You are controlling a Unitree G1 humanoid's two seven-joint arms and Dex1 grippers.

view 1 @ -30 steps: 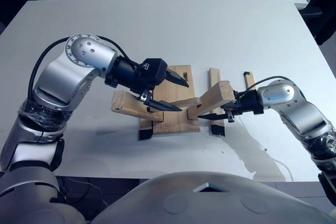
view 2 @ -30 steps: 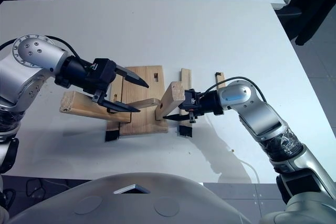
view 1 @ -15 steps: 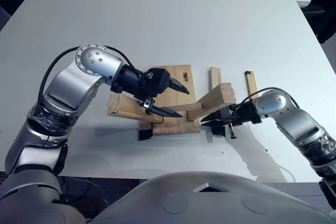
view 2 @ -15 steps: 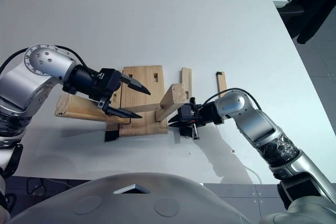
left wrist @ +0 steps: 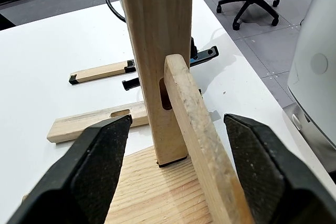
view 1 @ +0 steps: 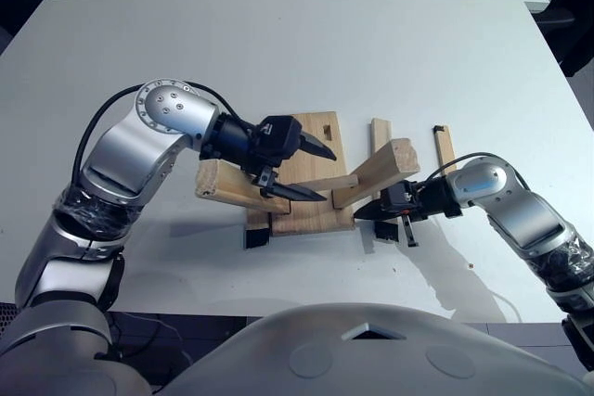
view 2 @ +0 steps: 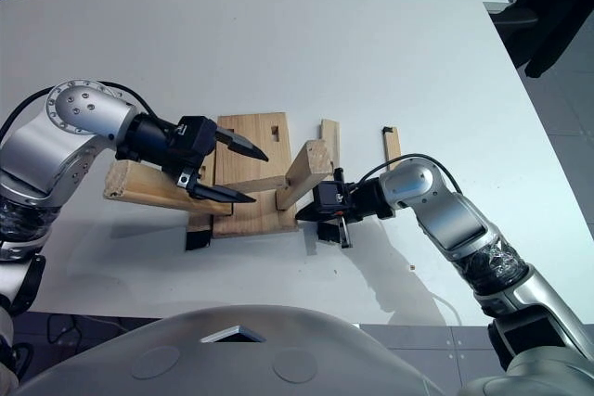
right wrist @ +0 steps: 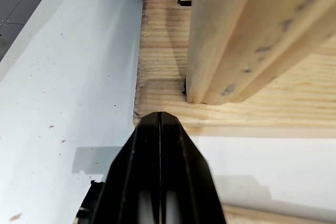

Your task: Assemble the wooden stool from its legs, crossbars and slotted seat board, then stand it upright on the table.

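My left hand [view 1: 327, 176], wide open, straddles the crossbar [left wrist: 195, 129] slotted into the tilted leg [view 1: 379, 172]. My right hand [right wrist: 160, 129], pinched shut and empty, noses the seat board [view 1: 314, 129] edge, likely steadying it.

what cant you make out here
Left wrist view: how far the crossbar enters the left-hand leg; the edge cuts off that end.
Left eye view: whether the left-hand leg joins the seat board; the left jaws cover it.
Right wrist view: the right-hand leg's top, cut by the edge.
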